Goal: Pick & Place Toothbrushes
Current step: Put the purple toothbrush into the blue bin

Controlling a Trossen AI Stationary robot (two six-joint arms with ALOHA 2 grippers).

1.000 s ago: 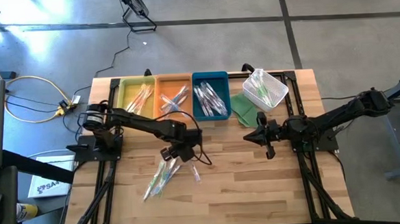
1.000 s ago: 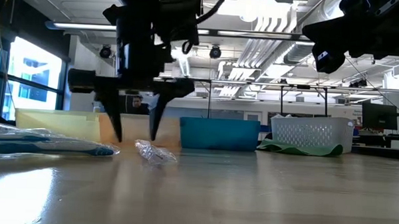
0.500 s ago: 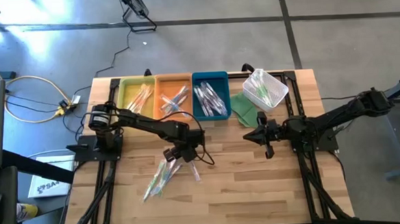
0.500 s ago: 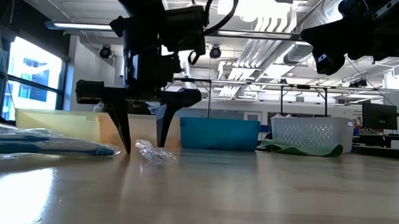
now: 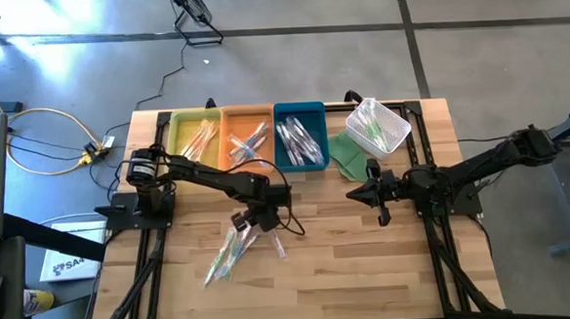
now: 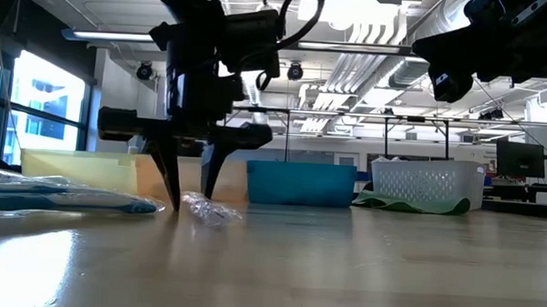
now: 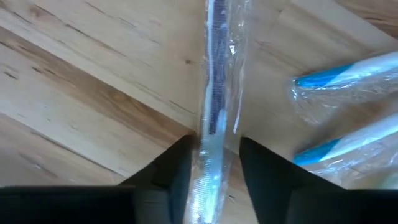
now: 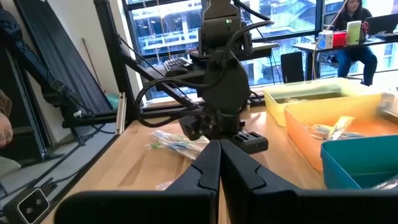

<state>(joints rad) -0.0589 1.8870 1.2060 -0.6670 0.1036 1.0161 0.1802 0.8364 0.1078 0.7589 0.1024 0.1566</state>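
Your left gripper (image 7: 210, 163) is down on the table (image 5: 369, 263), fingers straddling a clear-wrapped toothbrush (image 7: 216, 106), not yet clenched. Right gripper (image 5: 373, 196) hovers mid-table, fingers pressed together. Partly readable label "SAMS…" on the white box left of the table.

Left pincer (image 6: 188, 201) parted, tips down at the tabletop, right pincer (image 8: 219, 163) closed, raised

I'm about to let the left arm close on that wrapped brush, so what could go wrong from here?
1. The left gripper straddles one toothbrush with its fingers down at the table; the slick clear wrapper could slide out as they close.
2. Other wrapped brushes lie close beside it, so the fingers may nudge or catch one.
3. The right gripper waits shut near the table's middle, possibly crowding the lift path.
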